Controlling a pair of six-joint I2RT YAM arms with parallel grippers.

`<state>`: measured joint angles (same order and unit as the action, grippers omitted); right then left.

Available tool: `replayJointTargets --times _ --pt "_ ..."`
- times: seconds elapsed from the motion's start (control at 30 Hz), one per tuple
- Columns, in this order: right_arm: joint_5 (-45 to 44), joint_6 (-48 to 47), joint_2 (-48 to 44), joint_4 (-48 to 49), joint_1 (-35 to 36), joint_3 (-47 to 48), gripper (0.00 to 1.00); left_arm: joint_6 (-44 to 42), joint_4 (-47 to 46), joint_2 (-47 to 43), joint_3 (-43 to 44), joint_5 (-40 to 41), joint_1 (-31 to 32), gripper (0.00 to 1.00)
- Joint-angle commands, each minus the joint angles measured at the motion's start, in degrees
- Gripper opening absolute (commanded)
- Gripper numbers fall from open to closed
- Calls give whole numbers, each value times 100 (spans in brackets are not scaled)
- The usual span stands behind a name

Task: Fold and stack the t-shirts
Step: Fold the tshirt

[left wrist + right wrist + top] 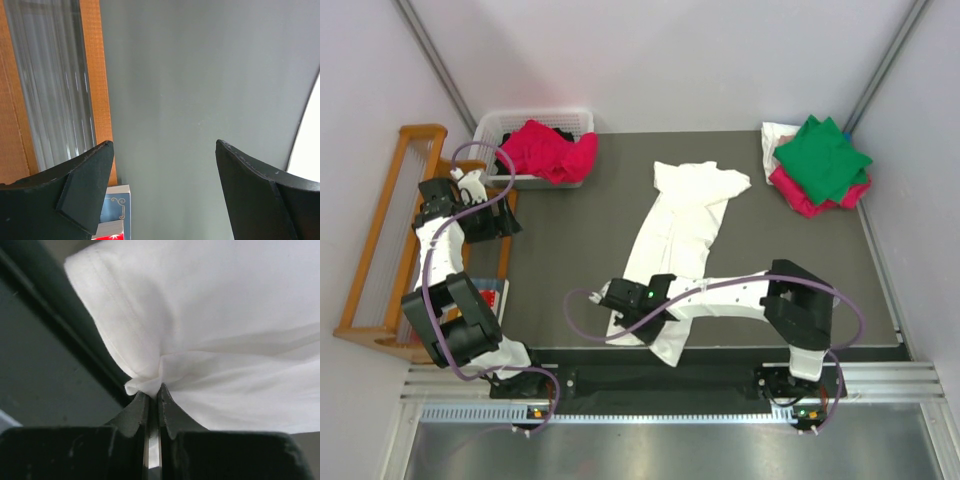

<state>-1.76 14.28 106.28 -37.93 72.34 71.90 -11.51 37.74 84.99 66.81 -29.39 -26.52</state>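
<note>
Pinching the near-left hem corner of the white t-shirt [225, 315]: right jaws clenched on a small tuck of cloth, tips almost meeting (the wrist view shows it plainly).

Relation that matters: the shirt lies away from my right jaws, up and to the right. Its long axis runs from the near edge of the surface [570, 270] toward the far side, leaning slightly right. Collar and sleeves are at the far end; the body is bunched narrow, not flat.

Left jaws released, holding nothing, well out to the left by the wooden rack [380, 250]. The right arm is plainly the nearer one.

Judgement: the next pull should go along or across that axis to spread the hem. With one corner held, the cloth will likely drag and twist rather than open.

Room: bare surface left of the shirt. A folded stack, green t-shirt [820, 155] on top, sits at the far right corner. A crimson t-shirt [545, 150] waits in the basket [535, 118], far left.
</note>
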Motion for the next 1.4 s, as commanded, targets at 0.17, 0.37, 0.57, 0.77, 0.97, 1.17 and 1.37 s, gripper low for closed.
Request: replayJointTargets --times 0.17,0.37,0.57,0.77,0.97,1.17,1.37 --pt "387 364 -828 -812 808 518 0 -45 76 -149 140 -392 -20 87" --pt "229 453 -1083 -856 748 413 0 -123 155 -229 227 -392 -19 88" --pt "-123 286 -1337 -672 -403 369 0 -168 252 -202 289 -419 -11 88" --pt "-272 66 -1207 -479 -1510 693 0 -229 340 -193 377 -471 -11 88" --pt "-290 -206 -846 -487 -2039 1203 0 -290 392 -158 403 -445 -2 88" --pt "-246 -417 -582 -496 -2548 1397 0 -378 419 -141 368 -410 -2 88" --pt "-158 -461 -389 -355 -2970 1213 0 -457 471 -123 368 -428 -2 88"
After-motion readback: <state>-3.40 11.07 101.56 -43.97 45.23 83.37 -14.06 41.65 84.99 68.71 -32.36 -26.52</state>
